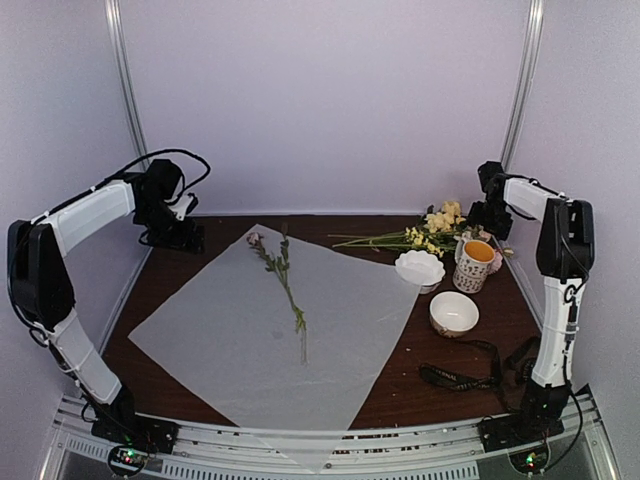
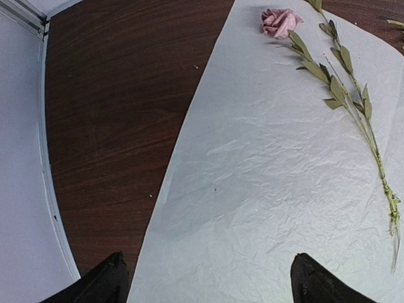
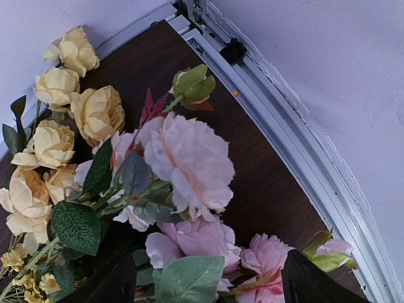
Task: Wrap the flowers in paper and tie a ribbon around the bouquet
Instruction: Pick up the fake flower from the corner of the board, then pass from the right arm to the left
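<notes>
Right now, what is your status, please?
Left jaws open at paper edge; right jaws open over flowers. Two stems lie on paper. Cup, bowls beside flowers.

The flowers fill the left and middle: pale yellow blooms at the left, pink ones beside them, with green leaves below. The right gripper shows two dark fingertips at the bottom edge, set wide apart, with pink petals and a leaf between them. Behind, the dark brown tabletop meets a pale metal rail, which carries a small black fitting.
</notes>
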Tool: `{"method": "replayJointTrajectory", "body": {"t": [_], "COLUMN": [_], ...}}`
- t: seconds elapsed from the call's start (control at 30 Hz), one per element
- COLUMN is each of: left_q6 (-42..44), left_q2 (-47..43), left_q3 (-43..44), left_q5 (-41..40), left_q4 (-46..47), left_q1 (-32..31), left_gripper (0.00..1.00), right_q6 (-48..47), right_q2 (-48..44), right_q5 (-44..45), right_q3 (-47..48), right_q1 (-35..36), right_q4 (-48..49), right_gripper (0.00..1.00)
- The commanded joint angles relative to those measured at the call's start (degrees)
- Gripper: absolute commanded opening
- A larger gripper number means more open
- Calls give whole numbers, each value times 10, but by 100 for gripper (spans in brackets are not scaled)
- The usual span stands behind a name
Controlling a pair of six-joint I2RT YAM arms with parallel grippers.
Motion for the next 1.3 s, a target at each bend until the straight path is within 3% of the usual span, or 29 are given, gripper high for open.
{"method": "replayJointTrajectory", "body": {"t": [0.0, 0.23, 0.43, 0.47, 0.6, 0.67, 0.97, 1.27], "left_q6": [8, 10, 15, 15, 16, 16, 15, 23], "left_q2": [11, 13, 16, 16, 19, 17, 9, -14], "left_q3": [11, 11, 15, 15, 17, 17, 17, 9], "left_q5": [-7, -16, -31, -30, -22, -26, -23, 9], "left_q4": [1, 0, -5, -5, -9, -10, -10, 6], "left_q1": [-1, -1, -1, -1, -1, -1, -1, -1], "left_gripper": [93, 92, 93, 92, 92, 92, 92, 93], "right_q6": [-18, -58, -40, -44, -70, -88, -193, -315], "right_q2": [14, 92, 111, 111, 116, 105, -51, -297], "right_q5": [-24, -79, -118, -123, -157, -156, -105, 67], "right_q3": [26, 114, 119, 116, 120, 119, 72, -78], "right_q1": [-19, -40, -58, -59, -68, -74, -68, 17], "right_q4": [12, 19, 18, 23, 32, 29, 67, 251], "right_gripper": [81, 75, 69, 63, 13, 0, 0, 0]}}
